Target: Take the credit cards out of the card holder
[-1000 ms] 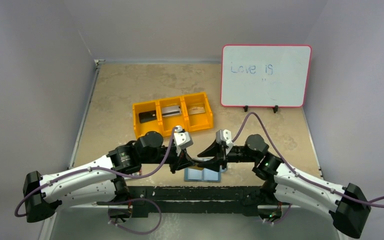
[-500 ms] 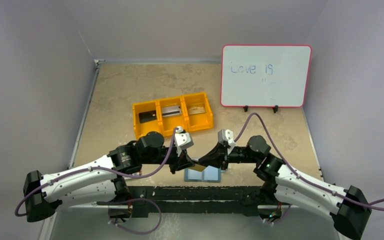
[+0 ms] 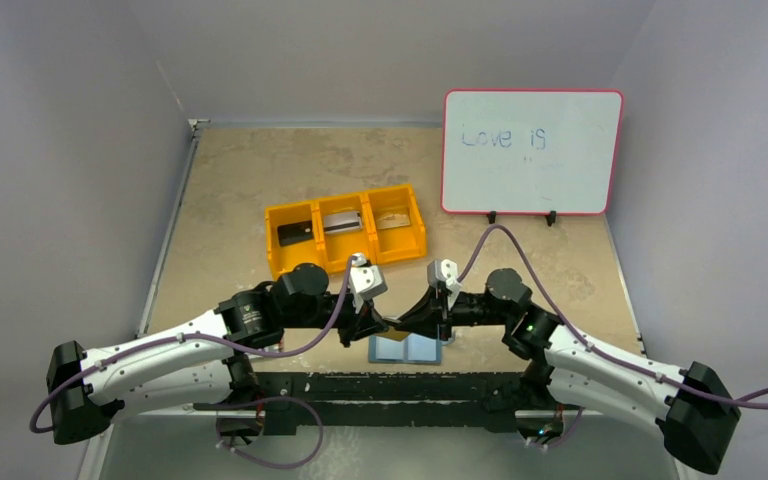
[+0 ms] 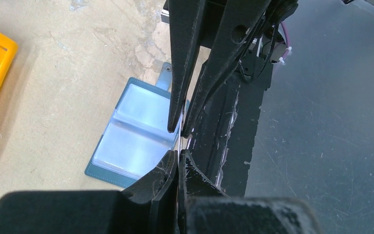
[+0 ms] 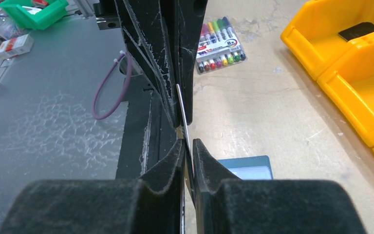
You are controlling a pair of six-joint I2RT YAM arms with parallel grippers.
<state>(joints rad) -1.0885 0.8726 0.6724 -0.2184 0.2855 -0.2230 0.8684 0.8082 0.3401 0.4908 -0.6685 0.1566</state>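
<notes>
L gripper (image 4: 177,155): fingers pressed together on a gold credit card (image 5: 184,122), held on edge, upright, above the table (image 3: 260,170). In both wrist views the card shows only as a thin line.

R gripper (image 5: 187,146): meets L gripper tip to tip from the opp. side. Its fingers (image 5: 173,158) stand narrowly apart, one each side of the same card. Small gap visible; can't tell if the pads actually pinch it.

Card holder (image 4: 134,139): directly below both grippers, near the table's front edge. Lies open and flat, pale blue-grey inside facing up, teal rim around it, snap tab (image 4: 165,77) sticking out one side. Neither gripper touches it.

Orange three-compartment bin (image 3: 278,258): behind the grippers, well apart from the holder. One card per compartment:
- L: black card (image 3: 295,232)
- mid: silver-grey card (image 3: 341,222)
- R: tan card (image 3: 392,220)

Marker pack (image 5: 220,45): seen in R wrist view and partly in top view under L arm, flat on table, well apart from the holder.

Whiteboard (image 3: 531,152): red frame, upright on a stand at far right, "Love is" written on it.
</notes>
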